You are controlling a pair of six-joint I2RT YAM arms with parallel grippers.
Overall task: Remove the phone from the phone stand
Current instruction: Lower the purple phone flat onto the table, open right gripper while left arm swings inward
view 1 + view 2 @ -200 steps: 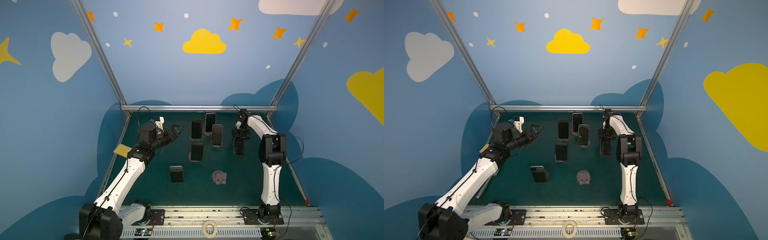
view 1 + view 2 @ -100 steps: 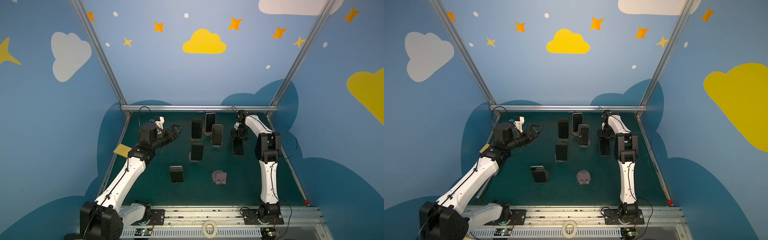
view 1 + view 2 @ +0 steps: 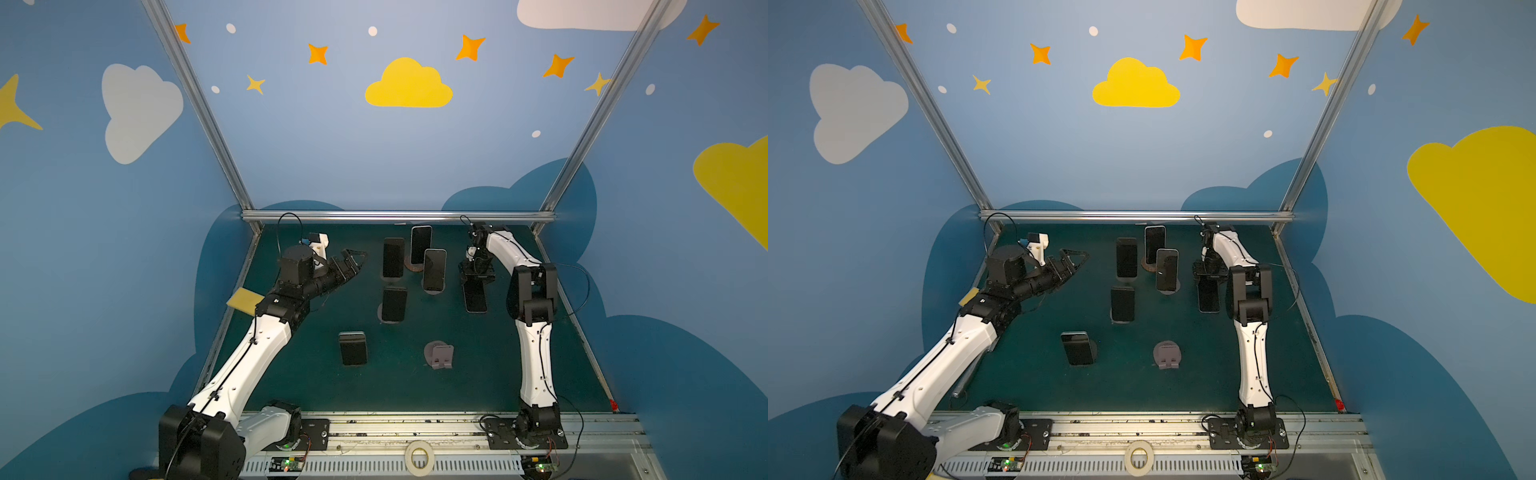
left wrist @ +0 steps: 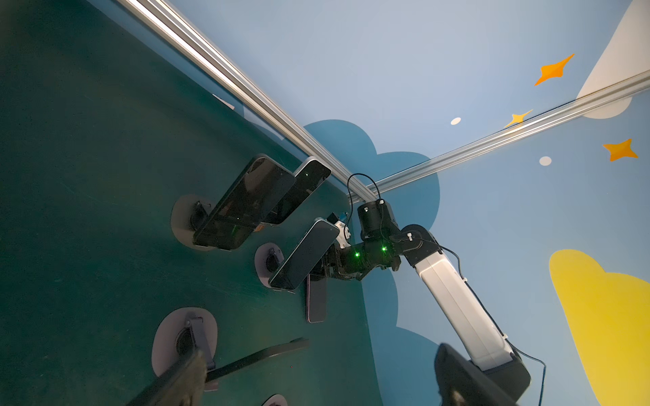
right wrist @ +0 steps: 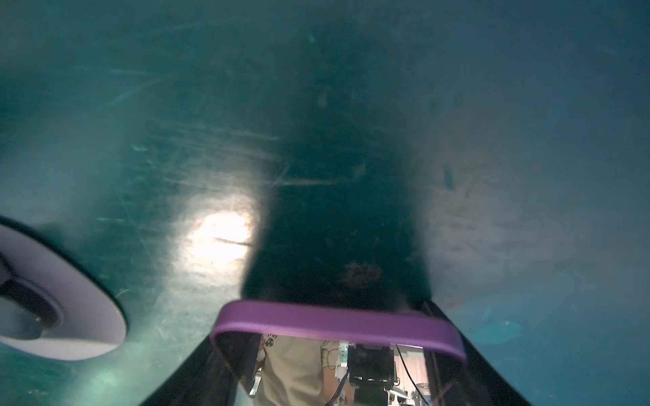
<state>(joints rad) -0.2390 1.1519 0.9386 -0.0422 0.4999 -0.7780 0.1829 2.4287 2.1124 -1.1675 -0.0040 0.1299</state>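
Right gripper fingers clamped on purple-edged phone, right of centre, off any stand. Left gripper fingers spread wide, holding nothing, upper left.

My right jaws clamp the purple-edged phone by its top end, screen up, well right of the others. Its empty grey stand sits near the front.

Right arm elbow swung inward; held phone shifted slightly left.

Your left gripper hangs wide open, arm stretched fwd; right gripper points down, jaws clamped.
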